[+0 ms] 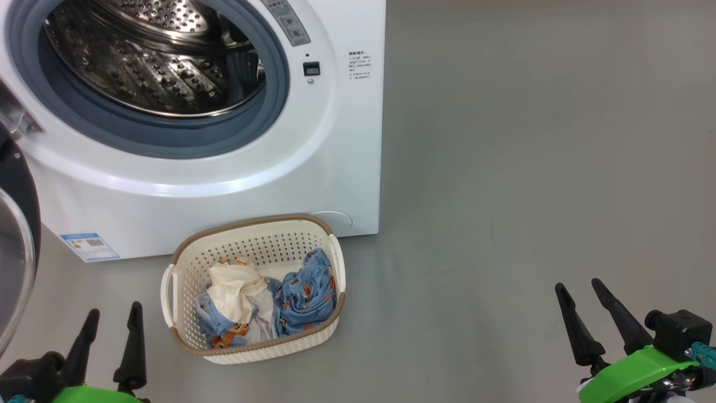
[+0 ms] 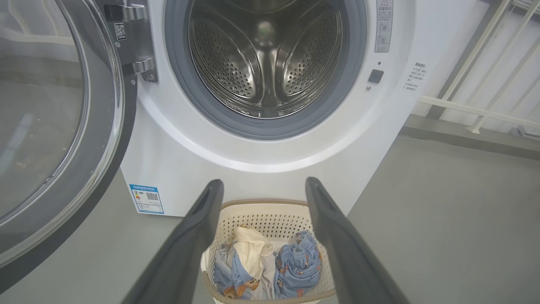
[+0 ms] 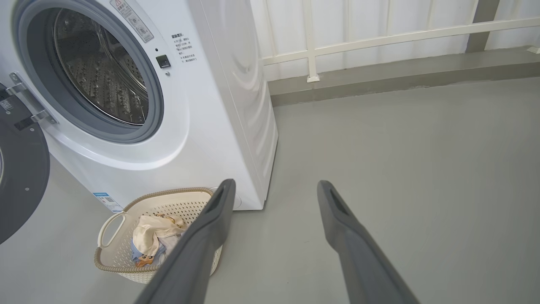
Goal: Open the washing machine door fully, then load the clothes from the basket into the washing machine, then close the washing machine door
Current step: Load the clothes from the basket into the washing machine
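Observation:
The white washing machine [image 1: 224, 184] stands with its steel drum [image 1: 151, 50] exposed. Its black-rimmed door [image 1: 14, 246] is swung wide open to the left, also seen as the washing machine door [image 2: 63, 126] in the left wrist view. On the floor before the machine sits the cream basket [image 1: 184, 268] holding the blue and cream clothes [image 1: 268, 302]. My left gripper [image 1: 112, 319] is open at the lower left, just left of the basket. My right gripper [image 1: 579, 294] is open at the lower right, far from the basket. In the right wrist view the basket [image 3: 118, 236] lies left of my fingers.
Bare grey floor [image 1: 531, 168] stretches to the right of the machine. A white railing [image 3: 379, 38] and a low grey kerb run behind it. The open door reaches out over the floor on the left side.

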